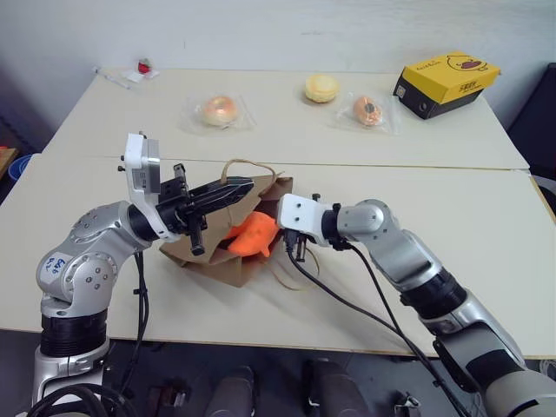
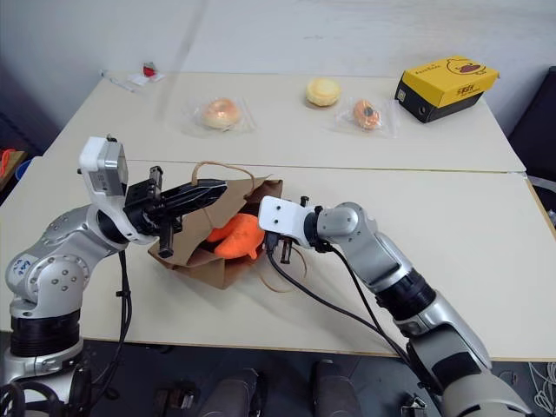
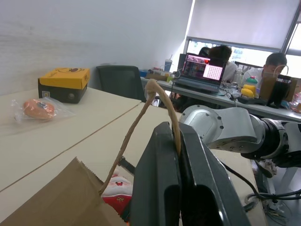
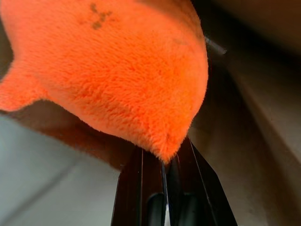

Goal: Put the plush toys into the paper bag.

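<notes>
Orange plush sits at the mouth of the brown paper bag, which lies on its side on the near table, and I can see the toy partly inside the opening, its fur bright against the kraft paper. My right gripper has its two black fingers closed tight on a corner of that orange toy; from the right wrist view the fur bulges just above the fingertips and the bag's brown wall runs alongside. In the head views the right wrist reaches in towards the bag from the right, close against the toy. My left gripper is closed as well, pinching one twisted paper handle between its fingers, and the handle loops up above the fingertips, holding the upper edge of the bag lifted. Through the left wrist view I can make out the red plush toy with its white patch just beyond the bag's paper edge, low beside my fingers; I cannot tell whether it lies fully inside. A second handle loop trails on the table in front of the bag. On the far table, well apart from the bag, lie a plastic-wrapped bun, a bare yellow pastry and another wrapped pastry, with a yellow-and-black box at the right end and a small red item near the left corner.
</notes>
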